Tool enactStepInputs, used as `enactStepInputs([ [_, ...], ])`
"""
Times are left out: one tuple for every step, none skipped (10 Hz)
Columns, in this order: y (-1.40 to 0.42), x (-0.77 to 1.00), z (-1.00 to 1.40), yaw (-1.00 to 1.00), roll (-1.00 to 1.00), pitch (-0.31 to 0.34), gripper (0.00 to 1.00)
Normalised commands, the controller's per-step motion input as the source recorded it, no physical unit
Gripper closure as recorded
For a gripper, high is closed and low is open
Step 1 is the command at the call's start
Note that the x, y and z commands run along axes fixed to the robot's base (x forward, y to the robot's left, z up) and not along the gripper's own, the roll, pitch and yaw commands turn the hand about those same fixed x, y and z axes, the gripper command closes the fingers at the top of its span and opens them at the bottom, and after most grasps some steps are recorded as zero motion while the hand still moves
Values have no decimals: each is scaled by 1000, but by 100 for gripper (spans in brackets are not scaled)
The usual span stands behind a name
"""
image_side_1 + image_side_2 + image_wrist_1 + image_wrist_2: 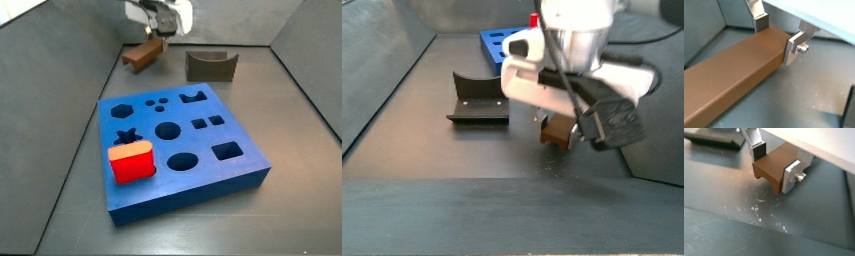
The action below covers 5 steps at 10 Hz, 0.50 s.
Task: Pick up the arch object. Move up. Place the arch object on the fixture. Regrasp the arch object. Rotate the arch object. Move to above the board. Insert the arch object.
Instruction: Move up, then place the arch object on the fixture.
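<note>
Arch object (737,75) lies low at the grey floor (811,95), a long brown wooden bar with one end between the gripper's (777,37) jaws. In both wrist views the two silver fingers (793,49) sit against opposite sides of that end, so the jaws are closed narrow on the bar; a wrist view shows a notch cut into the bar's end face (771,170). Whether the bar's underside touches the floor I cannot tell.

In a side view the gripper (156,40) is at the far left corner of the bin, with the bar (139,56) slanting down from it. The fixture (209,65), a dark block with a curved dip in its top, stands just beside to the right, apart from the bar. The blue board (187,170) lies nearer the camera, well apart from the gripper, its top full of cut-out holes. A red cube (130,163) with an orange top stands in the board's front left part.

In a side view the arm's white body hides most of the bar (555,133); the fixture (478,100) is clear of it on the left, and the board (500,42) shows behind.
</note>
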Motion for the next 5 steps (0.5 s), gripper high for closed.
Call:
enactStepInputs([
  [-12, -53, 554, 6, 33, 31, 100],
  [-7, -38, 413, -5, 51, 45, 100],
  [-9, -23, 224, -13, 69, 64, 100],
  [0, 0, 1000, 0, 0, 0, 100],
  [2, 0, 1000, 1, 9, 7, 100],
])
